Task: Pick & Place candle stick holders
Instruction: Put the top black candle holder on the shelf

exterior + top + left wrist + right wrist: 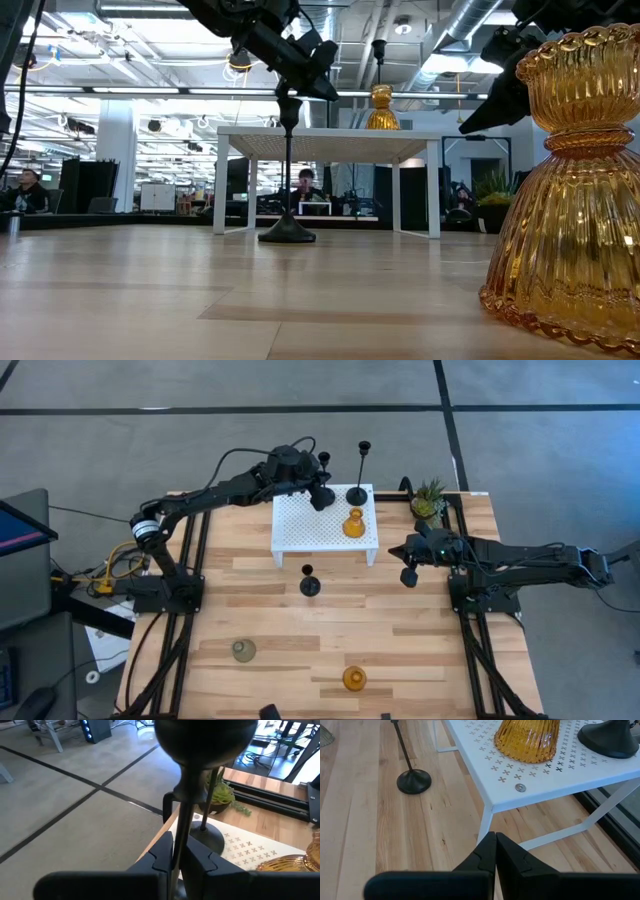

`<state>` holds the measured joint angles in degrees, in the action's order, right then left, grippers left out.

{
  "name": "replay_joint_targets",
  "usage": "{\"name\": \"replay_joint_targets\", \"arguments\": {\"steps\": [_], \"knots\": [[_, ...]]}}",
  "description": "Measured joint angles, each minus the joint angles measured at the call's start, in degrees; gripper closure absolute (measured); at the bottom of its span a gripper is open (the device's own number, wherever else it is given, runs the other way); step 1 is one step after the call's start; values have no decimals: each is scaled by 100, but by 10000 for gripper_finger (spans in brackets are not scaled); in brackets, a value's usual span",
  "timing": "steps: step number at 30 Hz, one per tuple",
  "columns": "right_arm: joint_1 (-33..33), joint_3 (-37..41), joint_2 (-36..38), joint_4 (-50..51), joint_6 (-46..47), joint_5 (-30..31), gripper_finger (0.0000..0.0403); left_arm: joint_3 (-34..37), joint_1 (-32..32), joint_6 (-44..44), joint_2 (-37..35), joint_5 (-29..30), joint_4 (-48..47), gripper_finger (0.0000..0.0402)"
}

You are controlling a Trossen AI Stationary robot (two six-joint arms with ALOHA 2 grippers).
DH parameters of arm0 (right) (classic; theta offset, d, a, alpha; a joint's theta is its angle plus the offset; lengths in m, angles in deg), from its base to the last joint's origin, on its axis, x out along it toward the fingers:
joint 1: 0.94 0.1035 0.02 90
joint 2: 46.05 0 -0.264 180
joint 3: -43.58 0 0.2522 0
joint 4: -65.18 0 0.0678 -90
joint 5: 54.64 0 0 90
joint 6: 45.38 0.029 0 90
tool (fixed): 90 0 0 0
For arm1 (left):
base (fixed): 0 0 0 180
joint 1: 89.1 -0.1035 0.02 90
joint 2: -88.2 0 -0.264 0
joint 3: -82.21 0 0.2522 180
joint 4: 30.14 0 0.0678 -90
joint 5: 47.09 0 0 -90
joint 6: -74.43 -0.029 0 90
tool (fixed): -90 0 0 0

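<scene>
The left gripper (322,497) is over the stand's (300,525) far edge, its fingers (162,852) closed on the thin stem of a black holder (323,460) just below the cup, which rises above the fingertips. The right gripper (408,574) hangs beside the stand's right end over the table (400,640), fingers (487,852) pressed together and empty; the amber holder on the stand (353,524) lies just beyond it, apart.

Black holders, three: one in the left gripper; a tall one (358,490) standing at the stand's far right corner; one (310,584) upright on the table just before the stand's near edge.

Amber glass holders, two: one on the stand near its right end, one (354,679) close to the table's near edge.

Grey-green glass holder, one (243,651), on the table toward the near left corner.

A potted plant (429,500) sits at the table's far right corner, beside the stand.
</scene>
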<state>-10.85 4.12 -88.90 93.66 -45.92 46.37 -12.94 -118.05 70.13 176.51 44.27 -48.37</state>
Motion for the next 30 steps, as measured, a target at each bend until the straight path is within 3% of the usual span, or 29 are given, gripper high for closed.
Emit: {"name": "replay_joint_targets", "arguments": {"steps": [30], "knots": [[0,0,0,3,0,0,403,1,8,34,0,-126,31,375]]}}
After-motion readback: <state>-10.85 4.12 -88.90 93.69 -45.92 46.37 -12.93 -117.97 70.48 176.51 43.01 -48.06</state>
